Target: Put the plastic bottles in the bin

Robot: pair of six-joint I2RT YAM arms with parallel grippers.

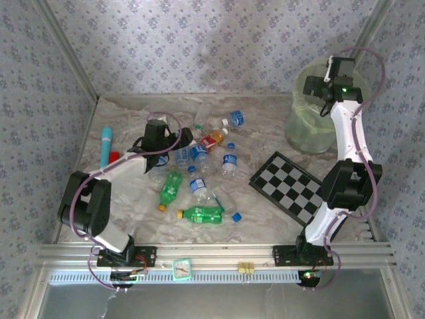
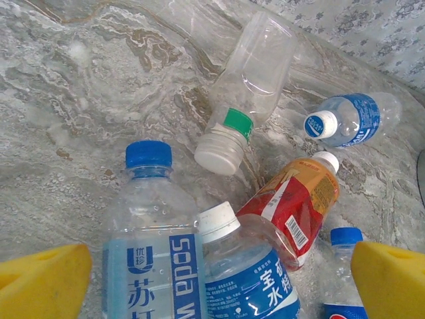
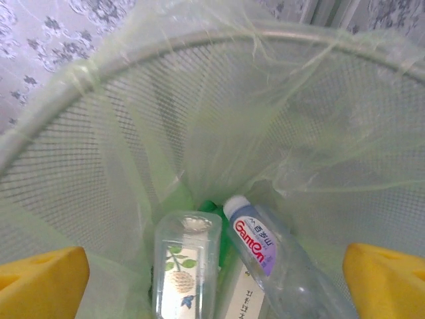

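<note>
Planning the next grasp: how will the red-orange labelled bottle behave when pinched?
On its side, the red-orange labelled bottle would probably roll if nudged. It looks empty, so likely light. Its clear wall may dent.

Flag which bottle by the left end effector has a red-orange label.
The red-orange labelled bottle, white cap, lying on its side right of the soda water bottle; every neighbour has a blue label or none.

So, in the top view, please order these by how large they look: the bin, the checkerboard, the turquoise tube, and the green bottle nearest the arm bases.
1. Round pale-green translucent bin
2. Flat black-and-white checkerboard
3. Green plastic bottle and turquoise pen-like tube: similar length, the bottle thicker, too close to rank.
</note>
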